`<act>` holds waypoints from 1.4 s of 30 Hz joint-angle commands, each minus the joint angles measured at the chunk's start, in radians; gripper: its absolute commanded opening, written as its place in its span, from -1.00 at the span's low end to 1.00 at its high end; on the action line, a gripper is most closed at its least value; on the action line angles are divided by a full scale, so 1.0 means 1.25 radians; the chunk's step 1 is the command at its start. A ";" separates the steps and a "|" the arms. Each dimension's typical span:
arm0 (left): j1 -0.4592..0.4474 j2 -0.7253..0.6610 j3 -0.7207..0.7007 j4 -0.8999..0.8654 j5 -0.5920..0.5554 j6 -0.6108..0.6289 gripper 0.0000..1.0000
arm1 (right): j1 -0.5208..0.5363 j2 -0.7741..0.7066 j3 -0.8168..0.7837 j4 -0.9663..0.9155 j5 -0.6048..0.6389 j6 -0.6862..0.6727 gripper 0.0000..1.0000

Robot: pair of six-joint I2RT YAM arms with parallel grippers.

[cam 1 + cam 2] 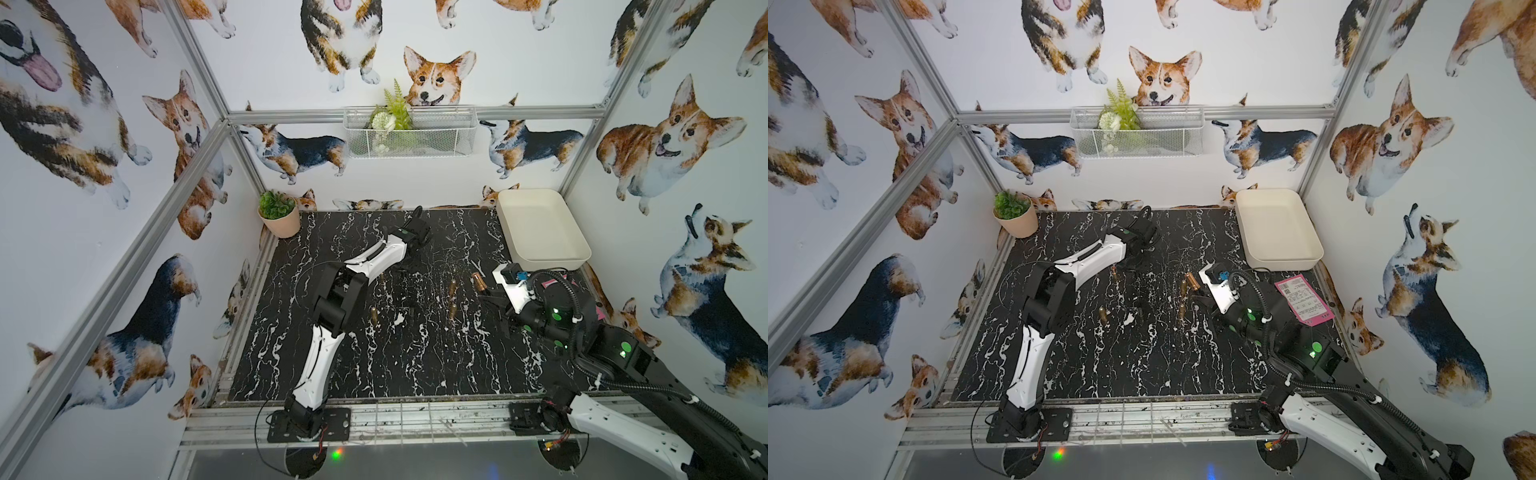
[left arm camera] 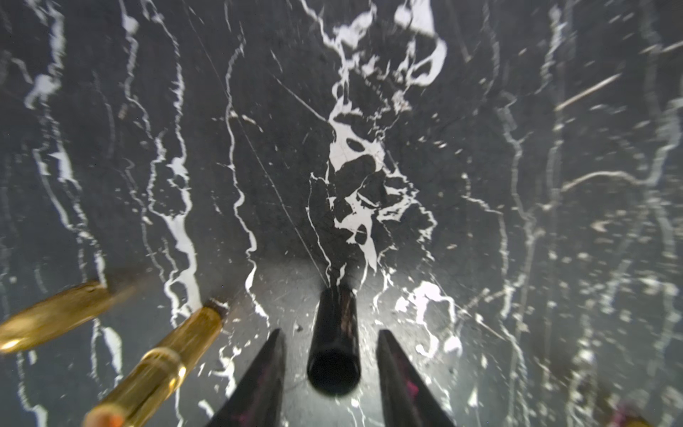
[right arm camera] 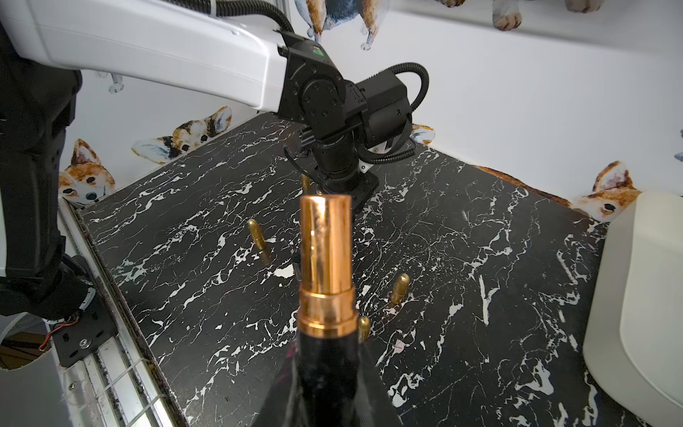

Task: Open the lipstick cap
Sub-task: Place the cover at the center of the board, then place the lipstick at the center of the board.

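lipstick (image 3: 325,258): one, uncapped, black base clamped in right gripper (image 3: 327,351), right side of table (image 1: 415,365).
cap (image 2: 334,344): one, black, on table.
gold tubes (image 1: 452,286): four, scattered.
left gripper (image 2: 330,332): pointing down, fingers half apart beside cap, not touching.

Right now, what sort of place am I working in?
Probably a robot test booth, not a home: bare metal frame, corgi wallpaper on panel walls, and a marble-look table boxed inside.

The black marble-patterned desk surface (image 1: 374,365) carries white veining. The cylindrical lipstick tube (image 3: 325,258) is polished copper above a black base. The cylindrical cap (image 2: 334,344) is glossy black. The rectangular tray (image 1: 552,262), far right corner, is cream.
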 commanded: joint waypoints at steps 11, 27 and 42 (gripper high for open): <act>0.014 -0.192 0.109 -0.188 0.207 0.037 0.19 | 0.001 0.030 -0.011 0.053 0.010 -0.033 -1.00; -0.024 -0.427 -0.040 -0.096 0.668 -0.010 0.19 | 0.001 0.101 -0.021 0.132 -0.037 -0.023 -1.00; -0.101 -0.399 -0.010 -0.062 0.739 -0.015 0.06 | 0.002 0.119 -0.034 0.143 -0.038 -0.008 -1.00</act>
